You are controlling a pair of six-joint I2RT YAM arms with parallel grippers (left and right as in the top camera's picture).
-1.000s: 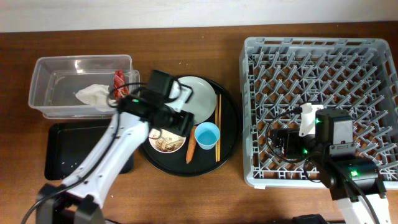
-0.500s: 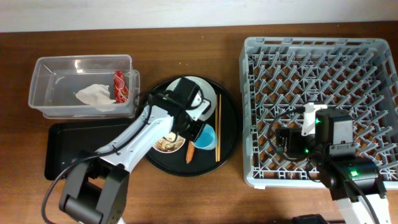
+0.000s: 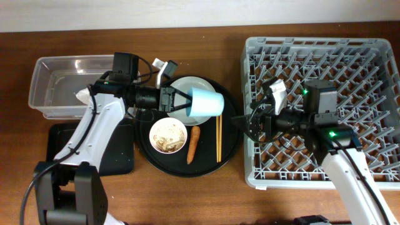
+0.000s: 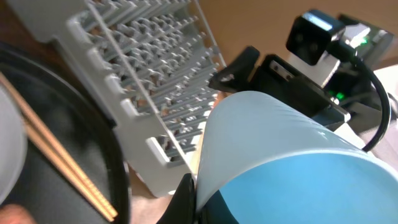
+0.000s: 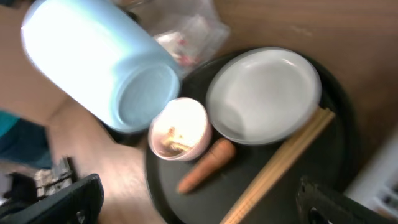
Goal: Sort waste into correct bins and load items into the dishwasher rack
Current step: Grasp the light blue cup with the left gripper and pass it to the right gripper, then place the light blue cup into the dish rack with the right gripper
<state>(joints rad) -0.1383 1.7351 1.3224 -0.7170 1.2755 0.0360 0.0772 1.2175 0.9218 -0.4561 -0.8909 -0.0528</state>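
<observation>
My left gripper [image 3: 185,103] is shut on the rim of the light-blue cup [image 3: 207,104], which hangs on its side above the round black tray [image 3: 232,147]. In the left wrist view the fingers [image 4: 189,194] pinch the cup [image 4: 292,155] wall. My right gripper [image 3: 241,122] stands open at the dishwasher rack's [image 3: 325,75] left edge, facing the cup, with nothing between its fingers [image 5: 62,199]. On the tray lie the grey-green plate [image 3: 187,85], the bowl [image 3: 168,135] with food scraps, the carrot [image 3: 193,144] and the chopsticks [image 3: 219,139]. The right wrist view shows the cup [image 5: 99,68], bowl [image 5: 180,127], carrot [image 5: 205,165] and plate [image 5: 264,96].
The clear tub [image 3: 62,65] stands at the back left with the white napkin [image 3: 81,95] in it, partly under my left arm. In front of it lies the shallow black tray [image 3: 65,153]. The rack fills the right side of the table.
My left gripper has shut on the cup, lifted it off the tray and tipped it sideways. My right arm has swung left from over the rack toward the tray.
</observation>
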